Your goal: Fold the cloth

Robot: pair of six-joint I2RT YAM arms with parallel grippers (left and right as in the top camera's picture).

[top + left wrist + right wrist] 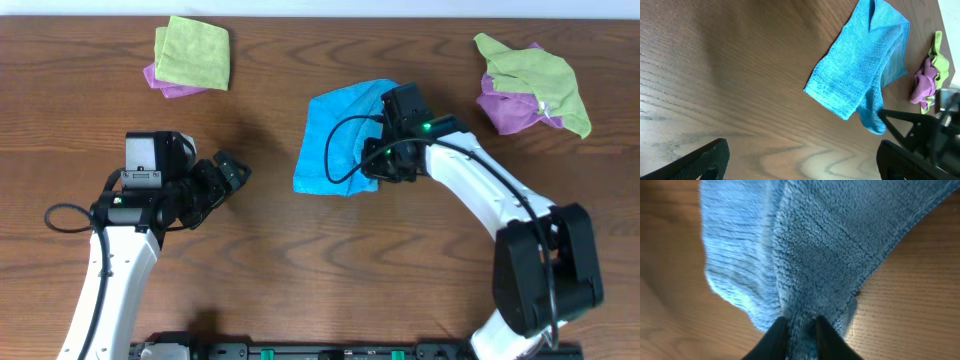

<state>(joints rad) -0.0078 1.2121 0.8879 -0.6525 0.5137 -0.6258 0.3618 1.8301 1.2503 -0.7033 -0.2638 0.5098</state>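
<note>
A blue cloth [335, 135] lies partly folded at the table's middle; it also shows in the left wrist view [860, 70] and fills the right wrist view [830, 245]. My right gripper [388, 165] is shut on the blue cloth's lower right corner, its fingers [799, 332] pinching a bunched fold just above the wood. My left gripper [228, 175] is open and empty, well to the left of the cloth; its fingers frame bare wood in the left wrist view [802, 162].
A green cloth folded on a purple one [190, 55] lies at the back left. A crumpled green and purple pile [530, 85] lies at the back right, also seen in the left wrist view [930, 80]. A black rail [350, 350] runs along the front edge.
</note>
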